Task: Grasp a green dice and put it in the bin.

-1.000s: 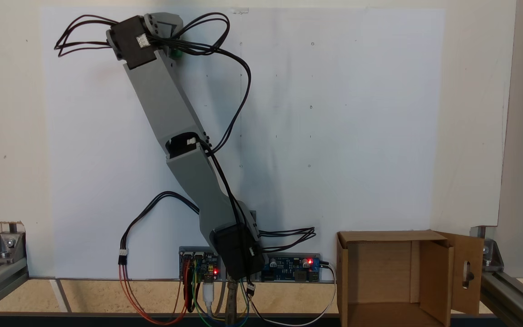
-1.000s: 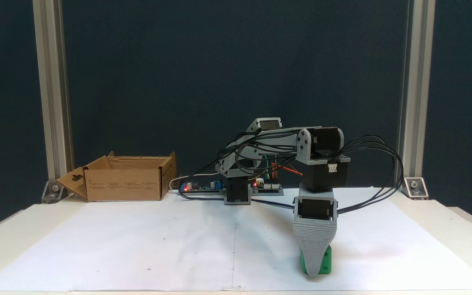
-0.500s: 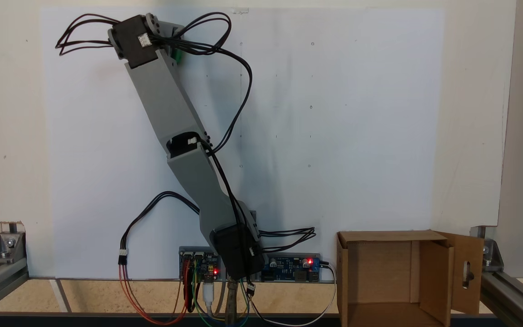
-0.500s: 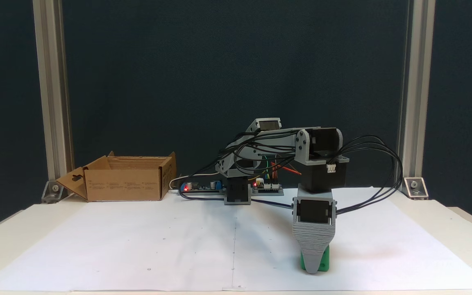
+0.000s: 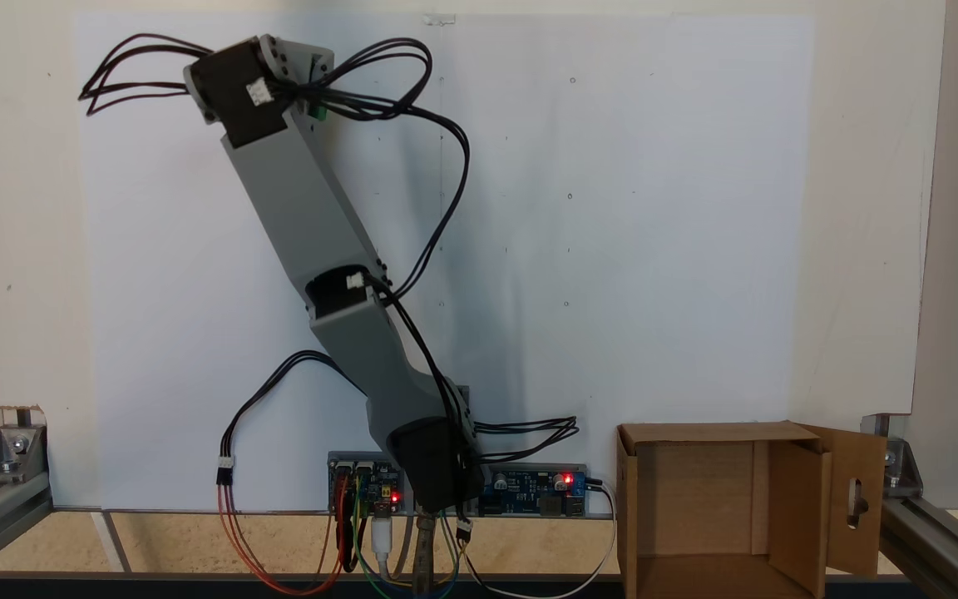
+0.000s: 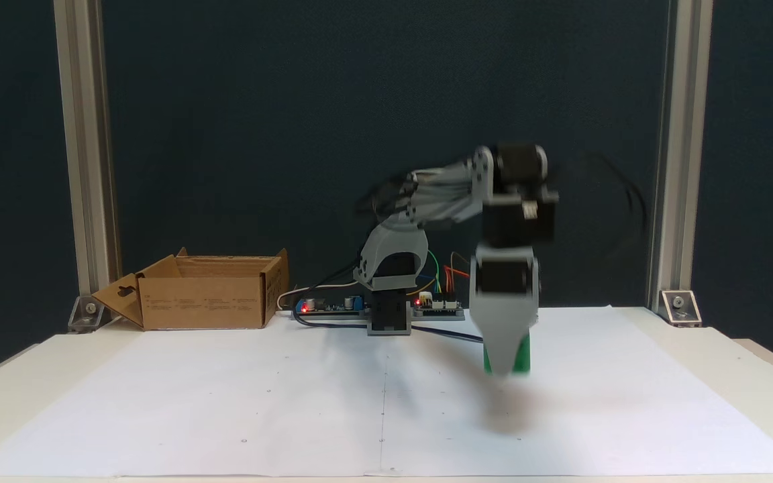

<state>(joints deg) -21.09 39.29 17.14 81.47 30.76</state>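
Note:
The green dice point(image 6: 525, 353) hangs well above the white paper, held between the grey fingers of my gripper point(image 6: 507, 365), which points straight down and is shut on it. A blurred shadow lies on the paper beneath. From above, just a sliver of the green dice point(image 5: 319, 111) peeks out beside the wrist, at the upper left of the sheet. The bin point(image 6: 205, 302), a brown cardboard box with its flaps open, stands at the back left in one fixed view. In the other, the bin point(image 5: 795, 516) is at the bottom right, its keyhole flap point(image 5: 857, 499) folded outward.
Circuit boards point(image 5: 529, 487) with red lights and loose coloured wires sit beside the arm's base. Aluminium frame posts point(image 6: 84, 168) stand at the table's back corners. White paper point(image 6: 225, 402) covers the table between the arm and the box.
The gripper has risen off the paper with the green dice in it, and the arm's upper links have swung upward. The box has not moved.

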